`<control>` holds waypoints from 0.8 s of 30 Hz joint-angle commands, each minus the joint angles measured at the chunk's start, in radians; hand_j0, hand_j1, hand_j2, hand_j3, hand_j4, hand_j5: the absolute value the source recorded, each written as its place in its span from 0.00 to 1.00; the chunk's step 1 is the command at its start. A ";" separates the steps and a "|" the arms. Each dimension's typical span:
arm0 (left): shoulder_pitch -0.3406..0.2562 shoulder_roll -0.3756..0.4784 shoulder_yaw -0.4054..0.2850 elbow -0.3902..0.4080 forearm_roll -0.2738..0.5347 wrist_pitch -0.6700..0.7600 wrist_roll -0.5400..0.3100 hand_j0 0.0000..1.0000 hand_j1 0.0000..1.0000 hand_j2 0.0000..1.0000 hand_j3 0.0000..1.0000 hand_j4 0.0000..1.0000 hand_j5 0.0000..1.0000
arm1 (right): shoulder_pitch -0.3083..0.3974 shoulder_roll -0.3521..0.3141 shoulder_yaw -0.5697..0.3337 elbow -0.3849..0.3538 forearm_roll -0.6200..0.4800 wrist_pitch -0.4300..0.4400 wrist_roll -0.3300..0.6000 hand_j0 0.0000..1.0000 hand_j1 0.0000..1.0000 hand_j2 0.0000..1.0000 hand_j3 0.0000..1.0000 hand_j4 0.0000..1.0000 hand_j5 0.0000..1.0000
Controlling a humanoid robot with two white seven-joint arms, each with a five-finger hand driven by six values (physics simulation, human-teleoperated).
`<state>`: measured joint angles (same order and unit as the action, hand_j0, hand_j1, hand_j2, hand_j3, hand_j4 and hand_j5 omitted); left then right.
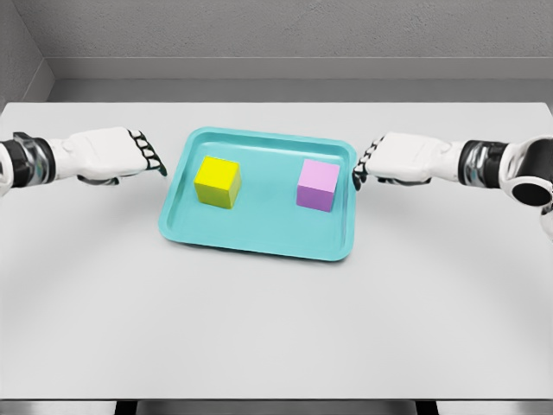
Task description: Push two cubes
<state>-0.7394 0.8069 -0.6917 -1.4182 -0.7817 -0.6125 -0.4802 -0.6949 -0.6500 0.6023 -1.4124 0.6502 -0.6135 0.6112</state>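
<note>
Left hand: fingers pressed together, outside tray, yellow cube just inward.
Right hand: same pose, pink cube just inward.
Tip: clear rim, push squarely inward.

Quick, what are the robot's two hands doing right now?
Left hand: open, holding nothing, beside the tray.
Right hand: open, holding nothing, at the tray's other side.

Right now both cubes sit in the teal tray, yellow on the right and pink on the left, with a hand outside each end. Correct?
Not quite: the sides are swapped. The head view shows the yellow cube on the left and the pink cube on the right. Both do sit in the tray, with the left hand and right hand outside its ends.
</note>
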 commanded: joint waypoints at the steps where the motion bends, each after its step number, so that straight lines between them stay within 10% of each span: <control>1: -0.002 -0.015 0.000 0.035 0.002 0.002 0.000 0.80 0.80 0.80 0.80 0.80 0.80 | 0.000 0.015 0.004 0.021 -0.004 0.003 0.000 0.52 0.52 0.52 0.52 0.52 0.52; 24: -0.029 -0.101 -0.014 0.061 0.002 0.002 -0.021 0.80 0.80 0.80 0.80 0.80 0.80 | -0.038 0.105 -0.007 0.178 -0.001 0.003 0.000 0.48 0.48 0.48 0.48 0.48 0.48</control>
<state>-0.7685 0.7071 -0.7064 -1.3559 -0.7823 -0.6128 -0.4997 -0.7332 -0.5452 0.5960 -1.2445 0.6529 -0.6134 0.6111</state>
